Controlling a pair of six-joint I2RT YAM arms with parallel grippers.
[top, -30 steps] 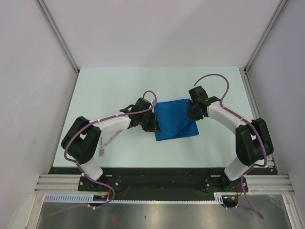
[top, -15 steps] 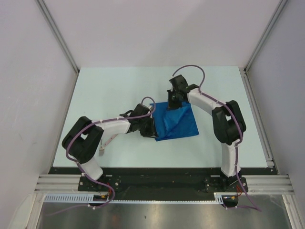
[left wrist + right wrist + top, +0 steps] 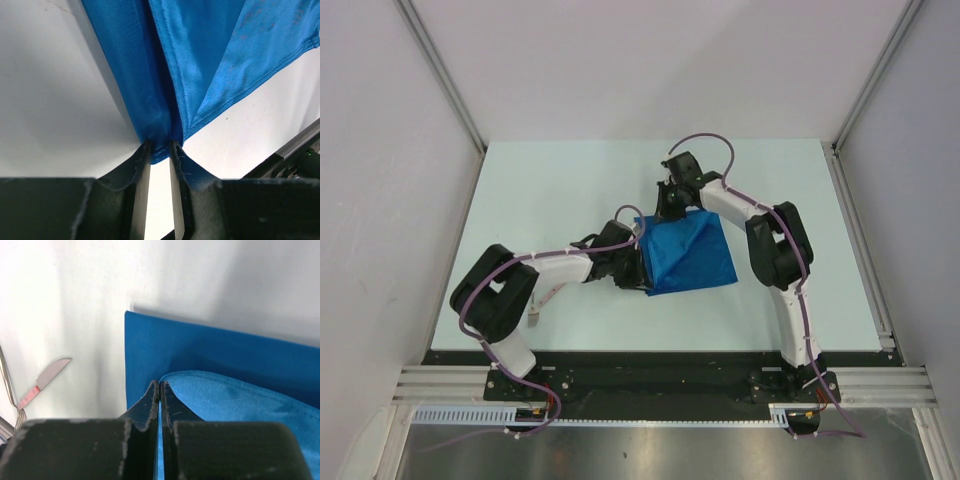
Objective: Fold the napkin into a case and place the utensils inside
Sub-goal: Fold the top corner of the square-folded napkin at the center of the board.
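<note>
The royal-blue napkin lies mid-table, one layer lifted and drawn over the rest. My left gripper is shut on the napkin's near-left edge; in the left wrist view the cloth bunches between the fingertips of that gripper. My right gripper is shut on a corner of the raised layer above the napkin's far-left corner; a thin strip of cloth shows between the tips of this gripper. The utensils lie left of the napkin, partly under my left arm; a knife shows. No case is in view.
The pale table is ringed by white walls with metal posts at the back corners. My right arm arches over the table's right half, its cable looping above. A black base rail runs along the near edge.
My right gripper has carried the napkin's corner from the right side across to the far left, folding a layer over. The left gripper has held its spot on the near-left edge.
</note>
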